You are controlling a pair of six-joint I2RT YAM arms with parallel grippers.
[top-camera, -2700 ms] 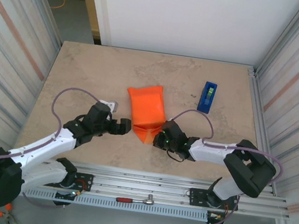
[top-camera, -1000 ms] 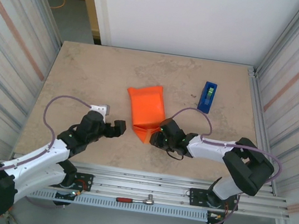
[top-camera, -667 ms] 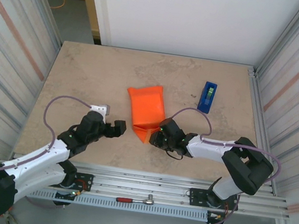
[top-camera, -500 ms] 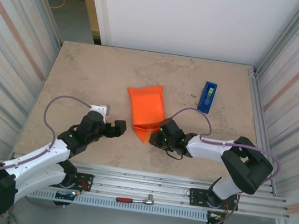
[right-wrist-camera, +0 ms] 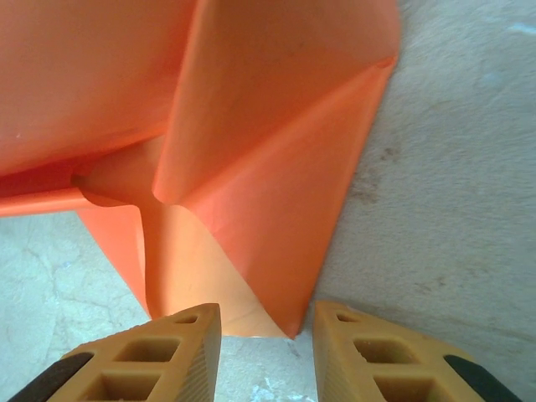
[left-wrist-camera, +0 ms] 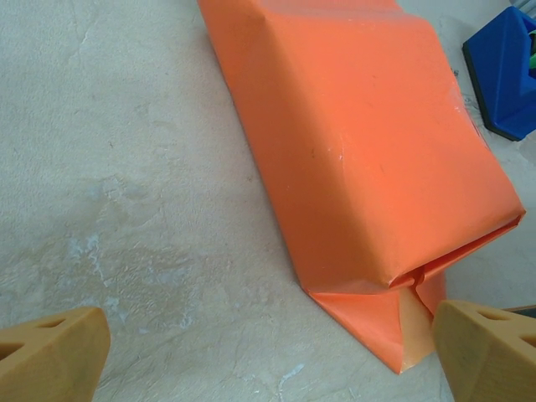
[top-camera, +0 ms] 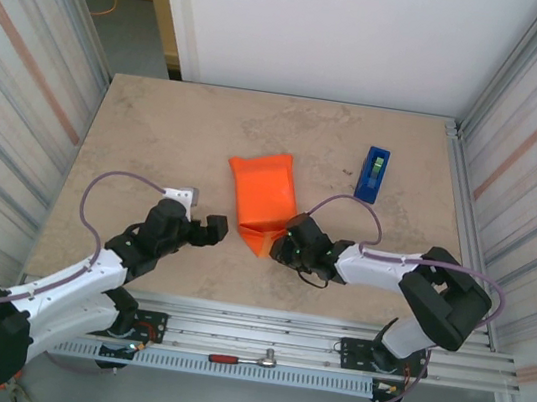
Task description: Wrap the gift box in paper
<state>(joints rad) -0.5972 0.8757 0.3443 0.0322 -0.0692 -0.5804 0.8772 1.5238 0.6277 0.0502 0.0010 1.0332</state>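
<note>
On mottled beige table [top-camera: 159,124], creased orange paper [top-camera: 262,192]

Two arms, the left arm [top-camera: 65,277] and the right arm [top-camera: 380,268], share white tubular links, chunky black joint housings and black bases. A mauve cable [top-camera: 130,178] loops off each forearm. The left gripper [top-camera: 216,230] and right gripper [top-camera: 279,246] carry tan, honeycomb-ribbed plastic fingers [right-wrist-camera: 159,356].

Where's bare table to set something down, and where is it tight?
Widest bare table lies left of the paper, back to the far edge. A smaller patch sits between paper and dispenser. Crowded: the paper's near flap, with the left pincer and right pincer on either side.
</note>
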